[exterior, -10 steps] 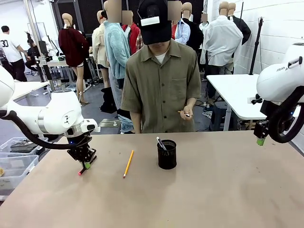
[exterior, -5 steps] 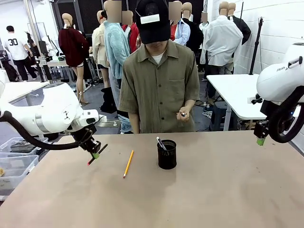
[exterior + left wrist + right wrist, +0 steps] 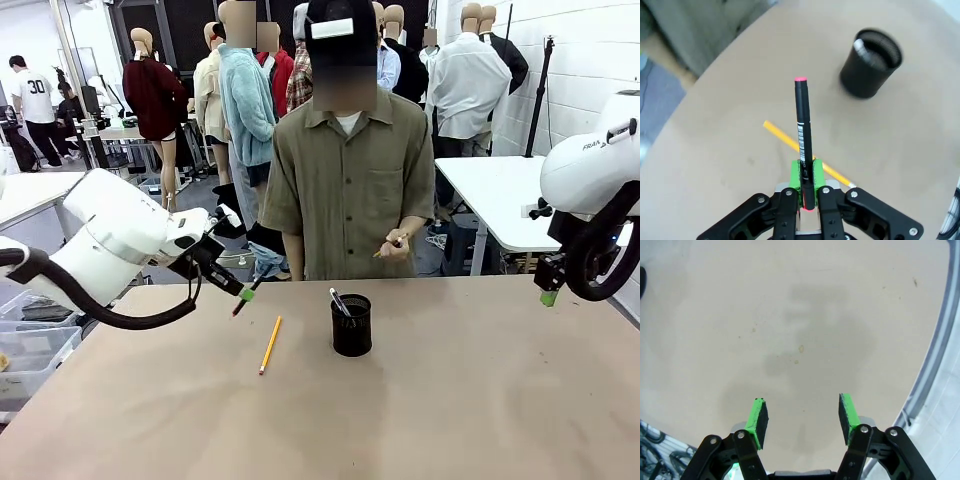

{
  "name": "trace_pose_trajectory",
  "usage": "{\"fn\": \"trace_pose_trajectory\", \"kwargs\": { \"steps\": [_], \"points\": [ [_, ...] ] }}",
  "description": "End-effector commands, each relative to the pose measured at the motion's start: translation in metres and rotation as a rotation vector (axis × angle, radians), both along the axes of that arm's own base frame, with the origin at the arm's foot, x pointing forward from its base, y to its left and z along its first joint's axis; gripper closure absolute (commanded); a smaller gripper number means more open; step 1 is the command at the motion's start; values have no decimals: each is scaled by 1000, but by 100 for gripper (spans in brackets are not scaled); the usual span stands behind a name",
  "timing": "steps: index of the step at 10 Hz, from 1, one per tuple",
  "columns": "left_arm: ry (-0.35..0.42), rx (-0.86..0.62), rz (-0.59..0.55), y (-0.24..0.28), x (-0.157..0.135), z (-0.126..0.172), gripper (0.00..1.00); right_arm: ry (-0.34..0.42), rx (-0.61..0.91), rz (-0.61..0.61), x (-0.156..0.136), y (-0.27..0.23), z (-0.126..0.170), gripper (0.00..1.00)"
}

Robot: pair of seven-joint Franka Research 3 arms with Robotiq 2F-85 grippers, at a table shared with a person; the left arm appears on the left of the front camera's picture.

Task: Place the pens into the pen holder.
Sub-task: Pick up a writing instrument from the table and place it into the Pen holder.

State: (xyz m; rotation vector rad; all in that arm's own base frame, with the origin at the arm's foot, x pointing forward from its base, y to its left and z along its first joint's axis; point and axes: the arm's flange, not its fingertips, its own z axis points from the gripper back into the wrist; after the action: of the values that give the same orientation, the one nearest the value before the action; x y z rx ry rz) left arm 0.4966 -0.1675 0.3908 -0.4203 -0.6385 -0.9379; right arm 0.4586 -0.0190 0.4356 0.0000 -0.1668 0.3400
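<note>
Front view: tan table [image 3: 450, 420] w/ a person [image 3: 345, 190] in an olive shirt standing at the far side. The left arm comes in from pic left. The left gripper [image 3: 243, 293] hangs above the table, left of centre, jaws clamped on a dark pen [image 3: 241, 303] that slants downward, clear of the tabletop. The left wrist view shows the same grip: green pads [image 3: 796, 172] pinch the pen's near end, and the rest sticks straight out to a red tip. A yellow-orange pencil [image 3: 270, 344] lies flat on the table just below and right of that gripper, apart from it. It sits between the gripper and the pen holder [image 3: 351, 325], a black mesh cup standing upright near mid-table. A silver-grey pen [image 3: 339, 301] leans inside the cup, its top above the rim. The right gripper [image 3: 548, 297] hangs at pic right, above the table's right edge and well apart from the holder. In the right wrist view its jaws are apart w/ bare table between the pads [image 3: 758, 421]. The person's hand [image 3: 397, 246] holds a slim item at waist level, too small to identify.
</note>
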Motion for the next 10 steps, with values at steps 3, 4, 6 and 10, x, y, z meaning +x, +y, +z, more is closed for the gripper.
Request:
{"fn": "trace_pose_trajectory", "kwargs": {
  "steps": [3, 4, 6, 10],
  "points": [
    [-102, -126, -252, 5, 10, -40, 100, -14, -34, 5, -3, -1, -4, 28],
    [-140, -173, -306, -3, 11, -40, 100, -14, -34, 5, -3, -1, -4, 28],
    [-190, -212, -348, -20, 9, -41, 100, -14, -34, 5, -3, -1, -4, 28],
    [-368, -341, -186, 182, -82, -33, 100, -14, -34, 5, -3, -1, -4, 28]
  ]
}}
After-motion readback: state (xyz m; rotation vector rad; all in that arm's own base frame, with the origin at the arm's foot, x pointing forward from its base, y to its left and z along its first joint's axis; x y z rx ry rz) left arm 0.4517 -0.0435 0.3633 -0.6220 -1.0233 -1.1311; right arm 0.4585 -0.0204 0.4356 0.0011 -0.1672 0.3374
